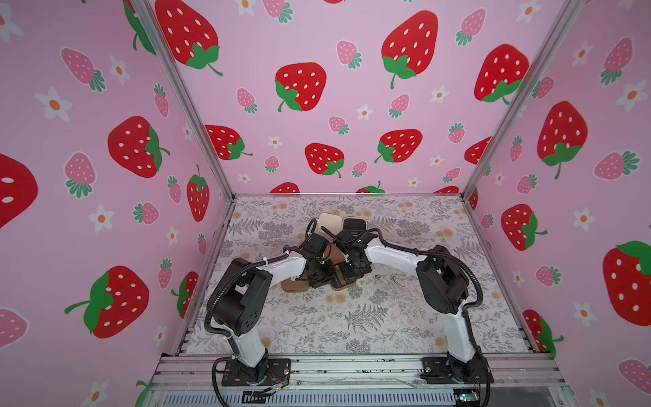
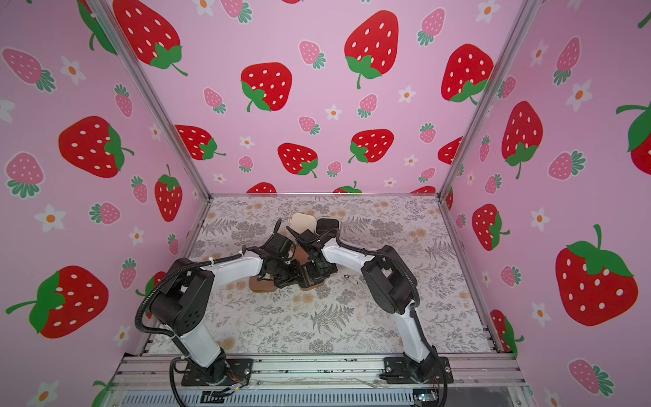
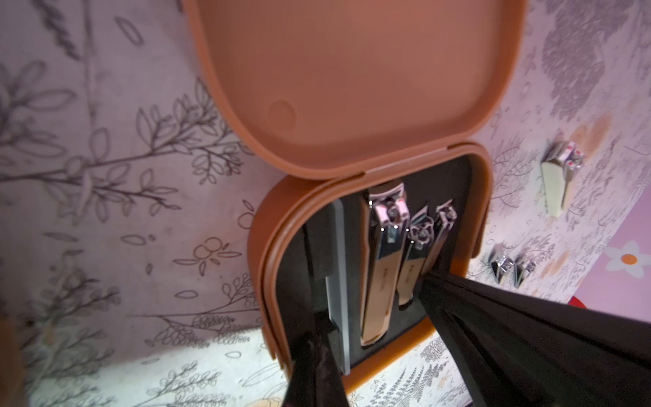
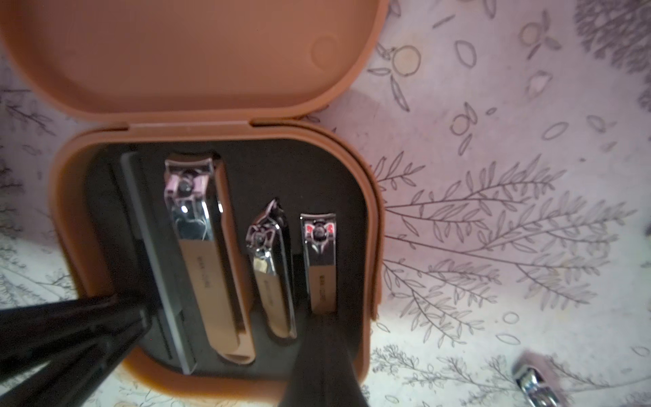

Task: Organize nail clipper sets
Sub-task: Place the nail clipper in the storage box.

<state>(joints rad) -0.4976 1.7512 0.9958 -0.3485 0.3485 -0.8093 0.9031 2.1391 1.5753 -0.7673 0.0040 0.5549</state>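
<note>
Brown rounded-square open case (image 4: 374,211): it lies about the middle of the floral-print desk (image 1: 352,324), with its lid (image 3: 352,70) folded flat back. My arms cover most of it in both top views.
Black slotted insert (image 4: 253,169): only my wrist views show it well. It holds a flat grey nail file (image 4: 155,246), a large silvery-bronze clipper (image 4: 204,246), a slanted mid-size clipper (image 4: 271,282) and a small clipper (image 4: 320,260).
Left gripper (image 3: 311,349): clenched on nothing, with its tip down at the file's side of the insert. I cannot tell whether it presses on the file.
Right gripper (image 4: 322,345): clenched and empty, with its tip at the tail end of the small clipper. In the left wrist view it hides only the tail end of that clipper.
Loose metal clippers (image 3: 560,183): I count three in the left wrist view, one large and two small. They lie on the desk between the open case and the right edge. In the top views I make out only two small glints there. The right wrist view catches one, blurred.
Closed brown rounded-square case (image 1: 294,283): I see it in the top views only. It sits just beside the open case, on the left-edge side, partly under my left arm, and looks closed.
Cream rounded-square case (image 1: 330,221): I see it in the top views only, toward the middle of the far edge. A black-lined half (image 1: 355,225) lies just beside it.
</note>
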